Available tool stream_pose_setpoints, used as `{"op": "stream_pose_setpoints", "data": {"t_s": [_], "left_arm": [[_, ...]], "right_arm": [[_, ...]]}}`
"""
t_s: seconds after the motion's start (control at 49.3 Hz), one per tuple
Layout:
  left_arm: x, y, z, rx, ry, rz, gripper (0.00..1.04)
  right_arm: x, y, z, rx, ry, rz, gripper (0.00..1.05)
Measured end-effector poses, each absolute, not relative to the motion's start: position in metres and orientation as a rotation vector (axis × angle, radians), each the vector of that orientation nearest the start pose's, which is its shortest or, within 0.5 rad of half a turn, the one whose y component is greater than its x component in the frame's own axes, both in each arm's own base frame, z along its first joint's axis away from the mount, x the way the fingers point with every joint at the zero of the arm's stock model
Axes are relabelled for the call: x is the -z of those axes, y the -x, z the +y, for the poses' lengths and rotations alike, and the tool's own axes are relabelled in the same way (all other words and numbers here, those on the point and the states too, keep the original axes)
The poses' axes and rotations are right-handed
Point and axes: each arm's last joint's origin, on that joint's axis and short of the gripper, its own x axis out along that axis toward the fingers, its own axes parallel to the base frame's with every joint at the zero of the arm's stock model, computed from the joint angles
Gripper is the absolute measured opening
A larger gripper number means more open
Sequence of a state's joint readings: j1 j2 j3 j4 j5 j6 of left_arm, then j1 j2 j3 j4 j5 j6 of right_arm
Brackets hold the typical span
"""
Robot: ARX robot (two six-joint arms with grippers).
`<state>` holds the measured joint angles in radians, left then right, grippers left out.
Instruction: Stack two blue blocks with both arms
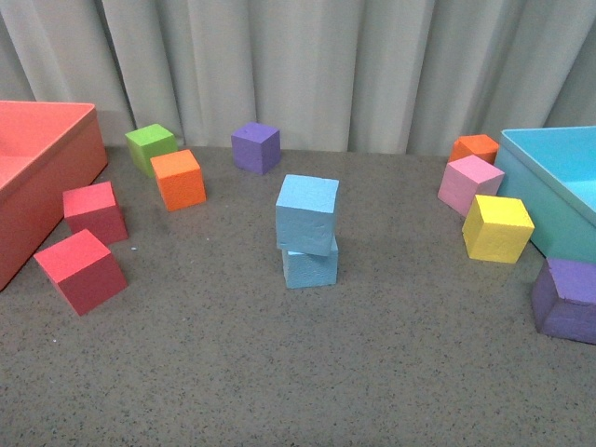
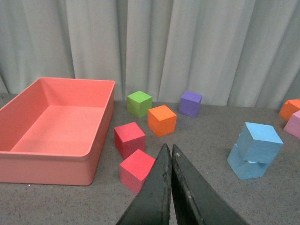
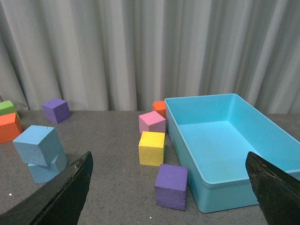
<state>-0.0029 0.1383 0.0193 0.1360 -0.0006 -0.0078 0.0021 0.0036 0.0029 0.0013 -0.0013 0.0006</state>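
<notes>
- Left claw (image 2: 168, 154): its two smooth black tapered fingers are pressed together, holding nothing, hanging above the desk near the red cubes.
- Right claw (image 3: 171, 180): spread wide, with one dark finger at each lower corner of its wrist view and nothing between them.
- Upper blue block (image 1: 307, 214): a matte foam cube resting on the lower blue block (image 1: 310, 264), twisted and slightly tilted, so its corners overhang (the pair stands mid-desk, clear of both claws).
- Desk (image 1: 279, 372): a grey, speckled, felt-like surface.
- Red bin (image 2: 56, 126): a shallow rectangular tray with rounded corners, at the left.
- Turquoise bin (image 3: 225, 145): the same shape, at the right.
- Loose foam cubes: two red cubes (image 1: 82, 270) beside the red bin; a green cube (image 1: 151, 147) touching an orange cube (image 1: 178, 179); a purple cube (image 1: 255, 147) near the curtain; a pink cube (image 1: 470, 183) and a yellow cube (image 1: 497, 227) by the turquoise bin.
- Curtain (image 1: 326, 65): pale grey cloth in soft vertical folds.
</notes>
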Motion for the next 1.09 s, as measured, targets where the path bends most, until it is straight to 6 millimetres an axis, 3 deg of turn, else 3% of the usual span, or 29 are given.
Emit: {"op": "stream_pose_setpoints", "data": {"t_s": [0.264,0.324,0.547,0.77,1.095], "left_arm": [[-0.1699,-0.0968,-0.0003,0.003,0.007,-0.016,0.04],[-0.1698,-0.0968,-0.0002,0.002,0.008,-0.016,0.09],[-0.1699,-0.0968,-0.0002,0.002,0.008,-0.017,0.61],[-0.1699,-0.0968,-0.0002,0.002,0.007,-0.017,1.00],[-0.1699,-0.0968,-0.0003,0.003,0.005,-0.017,0.98]], "right_arm": [[-0.1643,-0.0977,0.0002,-0.003,-0.001,-0.001,0.95],[-0.1643,-0.0977,0.0002,-0.003,-0.001,-0.001,0.95],[-0.1643,-0.0977,0.0002,-0.003,-0.001,-0.001,0.95],[-0.1643,-0.0977,0.0002,-0.003,-0.001,-0.001,0.95],[-0.1643,-0.0977,0.0002,-0.003,-0.001,-0.001,0.95]]}}
